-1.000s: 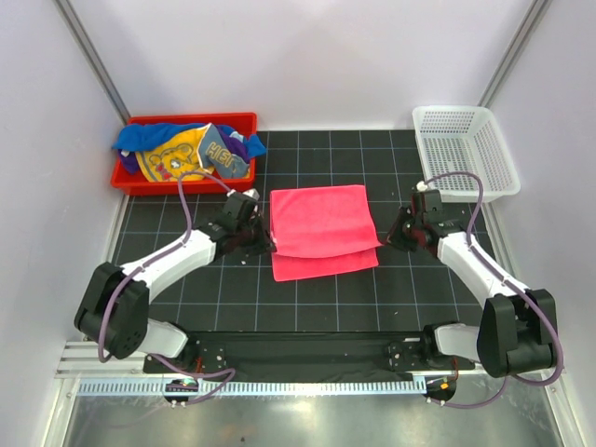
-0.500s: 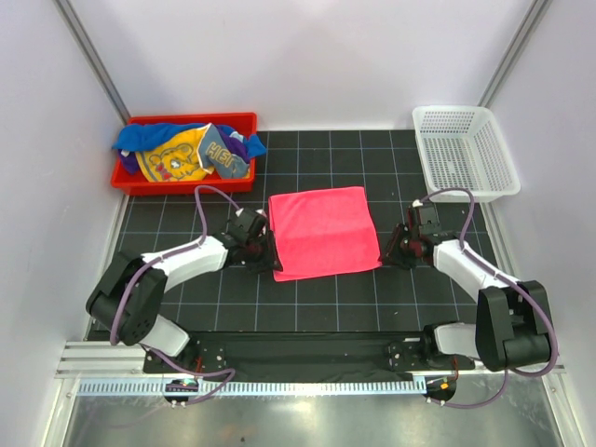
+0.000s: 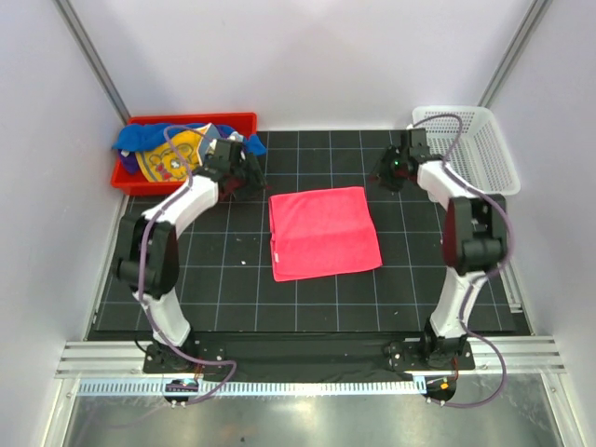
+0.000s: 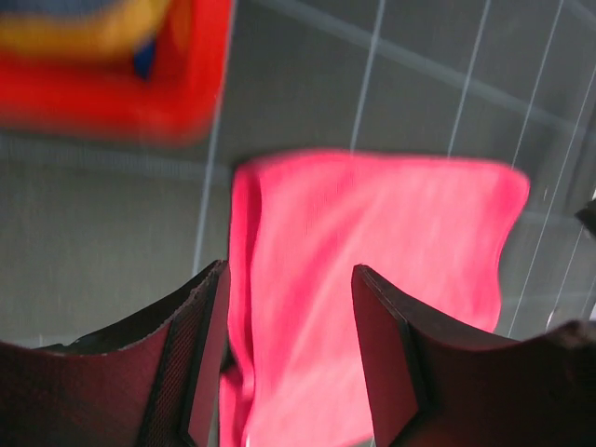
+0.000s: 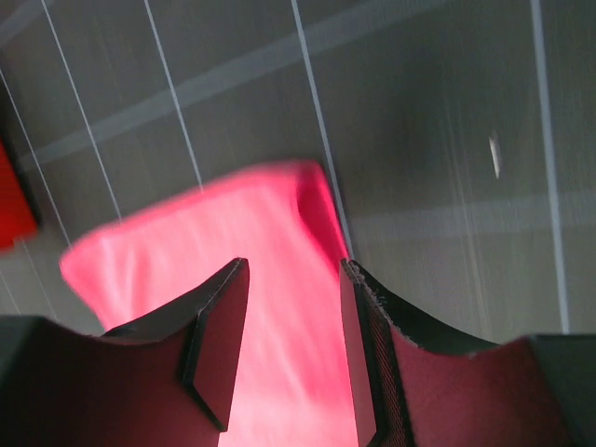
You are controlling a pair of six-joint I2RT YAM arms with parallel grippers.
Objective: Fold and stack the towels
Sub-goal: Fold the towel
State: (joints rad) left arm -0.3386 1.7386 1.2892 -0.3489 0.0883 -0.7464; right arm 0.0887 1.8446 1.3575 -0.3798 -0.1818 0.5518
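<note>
A hot pink towel (image 3: 324, 231) lies folded flat in the middle of the black grid mat. My left gripper (image 3: 244, 177) hovers beyond its far left corner, beside the red bin. My right gripper (image 3: 386, 172) hovers beyond the far right corner. In the left wrist view the gripper (image 4: 289, 354) is open, with the pink towel (image 4: 372, 242) lying below and past the fingers, untouched. The right wrist view likewise shows that gripper (image 5: 293, 345) open above the pink towel (image 5: 186, 251). More towels, a blue one (image 3: 140, 138) and a yellow one (image 3: 172, 156), are heaped in the bin.
The red bin (image 3: 186, 119) stands at the back left, close to my left gripper. A white mesh basket (image 3: 475, 149) stands at the back right, just behind my right arm. Grey walls close in both sides.
Both grippers have opened, let go of the pink towel's side edges and swung to the far side of the mat. The towel now lies flat in one neat fold.
</note>
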